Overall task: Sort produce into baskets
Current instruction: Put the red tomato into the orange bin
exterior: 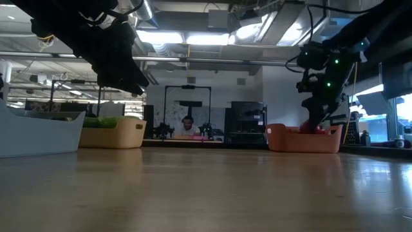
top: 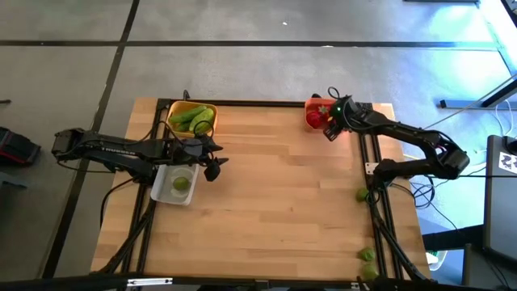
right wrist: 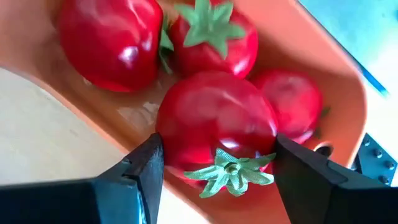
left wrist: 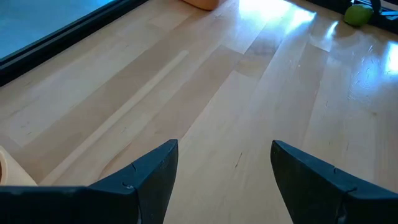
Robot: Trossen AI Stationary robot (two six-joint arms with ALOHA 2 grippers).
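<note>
My right gripper [right wrist: 214, 177] is over the orange basket [right wrist: 311, 43] at the table's far right, shut on a round red tomato [right wrist: 214, 124] with a green top. Three more red tomatoes [right wrist: 109, 40] lie in that basket. My left gripper [left wrist: 224, 168] stands open over bare wood beside the whitish tray [top: 164, 191], which holds a small round green piece [top: 181, 183]. The yellow basket [top: 172, 109] at the far left holds long green pieces [top: 195, 119]. My right gripper pinches the red tomato by its two round sides [right wrist: 166, 134], one finger [right wrist: 140, 171] on each side. The fingers slant down from the table's right. The tomato's green top [right wrist: 231, 174] faces back toward the wrist. Whether it rests on the tomatoes below does not show.
Small green pieces lie at the right, near the black frame rails: one [top: 362, 194] by the right arm's base, two [top: 367, 255] near the front corner. The middle of the wooden table [top: 275, 194] is bare. A person sits in the room behind [exterior: 188, 125].
</note>
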